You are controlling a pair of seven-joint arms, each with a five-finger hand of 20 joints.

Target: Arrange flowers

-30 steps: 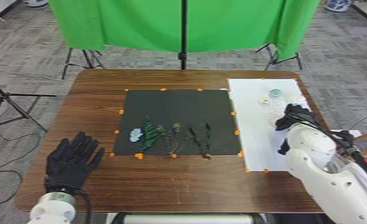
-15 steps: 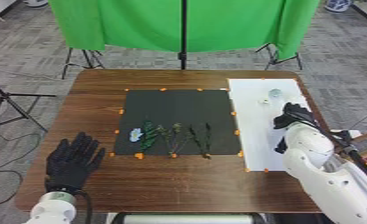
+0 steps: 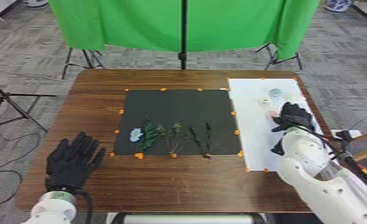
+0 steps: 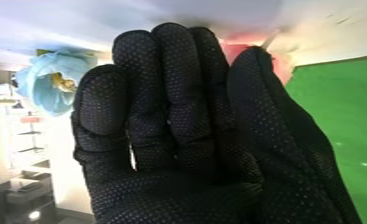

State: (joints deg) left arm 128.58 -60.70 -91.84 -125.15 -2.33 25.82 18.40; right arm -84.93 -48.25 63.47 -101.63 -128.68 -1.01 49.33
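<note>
Head view: a black mat [image 3: 175,107] and a white sheet [image 3: 264,150] lie on the brown tabletop [image 3: 188,187], the sheet to the right of the mat. Orange markers [image 3: 163,89] line the mat edges. On the near half of the mat, from left to right, are a blue flower [image 3: 135,134], a leafy green stem [image 3: 147,142], a group of thin stems [image 3: 175,135] and dark slender stems [image 3: 206,137]. The left robot hand [image 3: 70,162] is released, fingers extended, at the left side. The right robot hand [image 3: 293,117] is over the white sheet. A pale bluish item [image 3: 275,93] is near the far end of the sheet.

Right wrist view: the right robot hand [image 4: 179,130] is released, fingers extended. A pink flower [image 4: 240,49] is behind the fingertips; contact cannot be determined. A light blue flower [image 4: 51,80] is near the fingers
</note>
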